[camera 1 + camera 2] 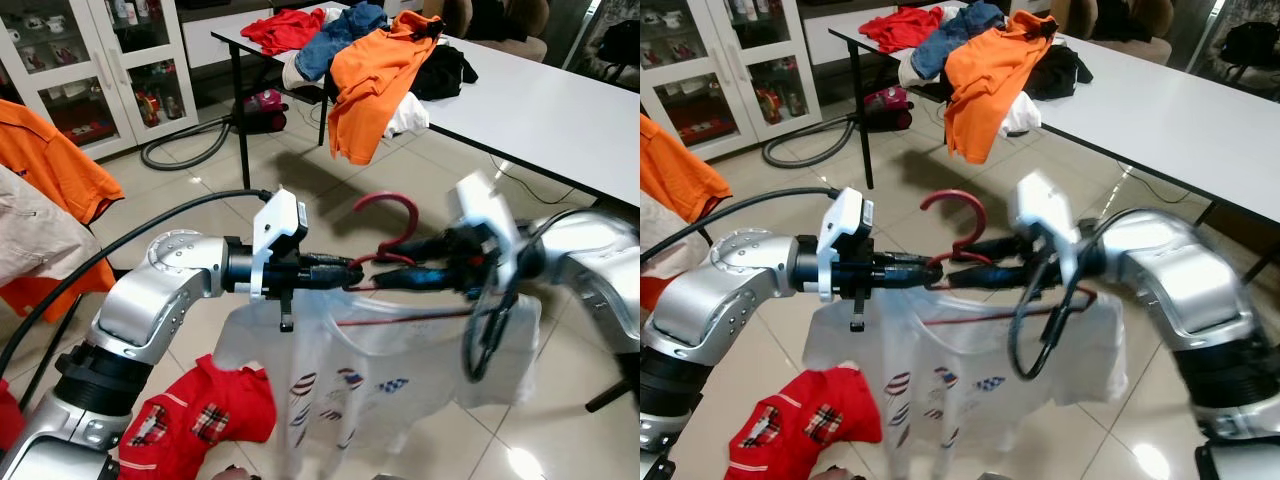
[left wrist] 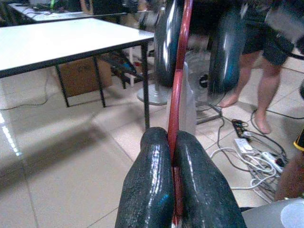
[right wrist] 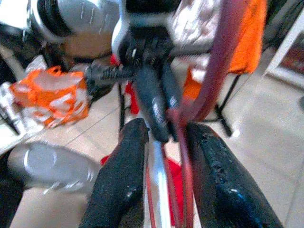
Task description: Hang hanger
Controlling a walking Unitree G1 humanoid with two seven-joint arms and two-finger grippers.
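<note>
Hanger held at its neck by the left arm, shirt hanging below.

Nearest, at 6 o'clock, the white shirt (image 1: pixel 390 370) drapes soft and light. Above it the left gripper (image 1: pixel 352 268) pinches the stiff red hanger (image 1: pixel 392 215); the right gripper (image 1: pixel 385 275) straddles the wire, fingers apart. Hold below the hook. At 12 o'clock, a table (image 1: pixel 560 110).

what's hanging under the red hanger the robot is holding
A white T-shirt with small printed patches hangs under the red hanger, held by the left hand. The shirt covers most of the hanger's lower part.
</note>
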